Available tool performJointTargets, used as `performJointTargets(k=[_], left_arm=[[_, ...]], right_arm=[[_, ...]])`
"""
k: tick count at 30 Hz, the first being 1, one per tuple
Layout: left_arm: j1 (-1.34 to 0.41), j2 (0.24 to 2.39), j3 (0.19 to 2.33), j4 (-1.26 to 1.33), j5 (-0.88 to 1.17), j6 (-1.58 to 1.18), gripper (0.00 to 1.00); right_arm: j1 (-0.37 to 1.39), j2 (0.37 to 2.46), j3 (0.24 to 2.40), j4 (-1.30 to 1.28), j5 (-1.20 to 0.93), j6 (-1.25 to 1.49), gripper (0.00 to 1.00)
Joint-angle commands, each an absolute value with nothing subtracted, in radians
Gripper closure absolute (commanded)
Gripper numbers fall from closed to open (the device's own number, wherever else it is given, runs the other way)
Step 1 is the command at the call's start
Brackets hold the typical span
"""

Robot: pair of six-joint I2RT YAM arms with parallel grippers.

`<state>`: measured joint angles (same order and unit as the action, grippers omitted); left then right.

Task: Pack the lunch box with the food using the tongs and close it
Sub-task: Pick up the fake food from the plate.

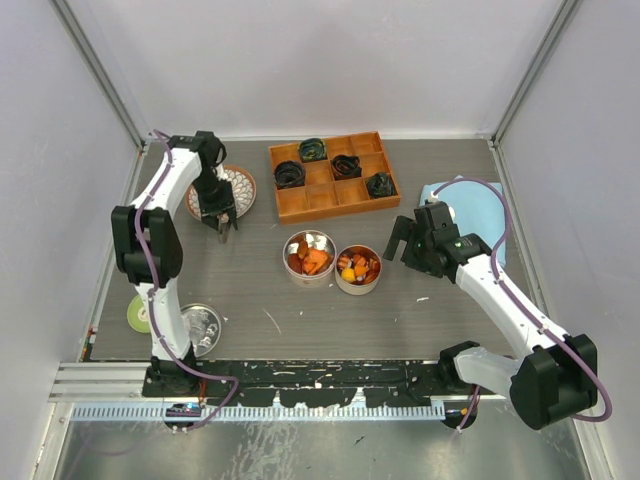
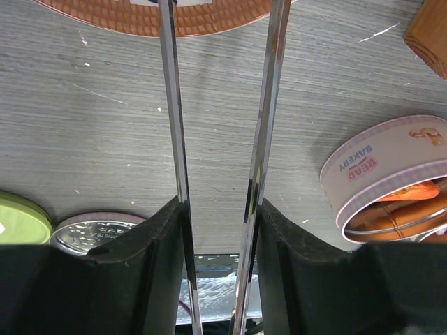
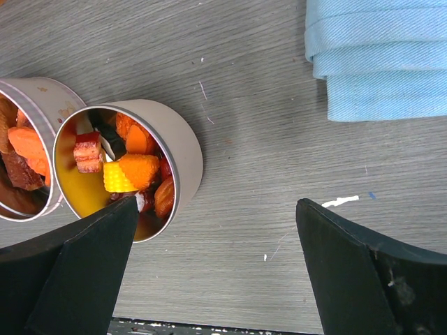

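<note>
The left arm is rising from its base, folding at the elbow and reaching over the far-left part of the table, with its wrist pointing down above the plate [image 1: 243, 182]. The left gripper [image 1: 221, 226] is clamping the tongs [image 2: 174, 125] - one thin arm is pressing against each finger [image 2: 150, 265], and a gap is showing between the two arms. The tongs are running out past the fingers toward the plate's rim. Their tips are lying outside the wrist view, so I cannot tell whether they are touching it.

The right arm is stretching from the near-right corner diagonally inward. The right gripper [image 1: 398, 241] is hovering just right of the tins [image 1: 309, 270], with its jaws spread wide and gripping nothing. The cloth [image 1: 470, 205] is lying just behind it.

The food [image 3: 129, 171] is sitting in both tins, side by side mid-table - orange slices in the left one, yellow, orange and red chunks in the right. Two lids [image 1: 200, 326] are lying near the left arm's base.
</note>
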<state>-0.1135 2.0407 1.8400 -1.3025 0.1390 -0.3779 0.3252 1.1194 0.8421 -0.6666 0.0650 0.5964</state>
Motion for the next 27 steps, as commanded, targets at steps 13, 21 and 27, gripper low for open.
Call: performJointTargets(k=[13,21,27], left_arm=[[-0.119,2.032,1.910,-1.328,0.111,-0.372,0.70],[-0.133,1.927,1.911,-1.311,0.138,-0.364,0.73],[-0.181,1.856,1.895,-1.314,0.136,-0.356,0.73]], right_arm=[[0.321,1.109,0.859,-0.634,0.070,0.592,0.00],[0.321,1.115,0.868,-0.634,0.066,0.595,0.00],[0.321,1.111,0.871,-0.634,0.064,0.597,0.00]])
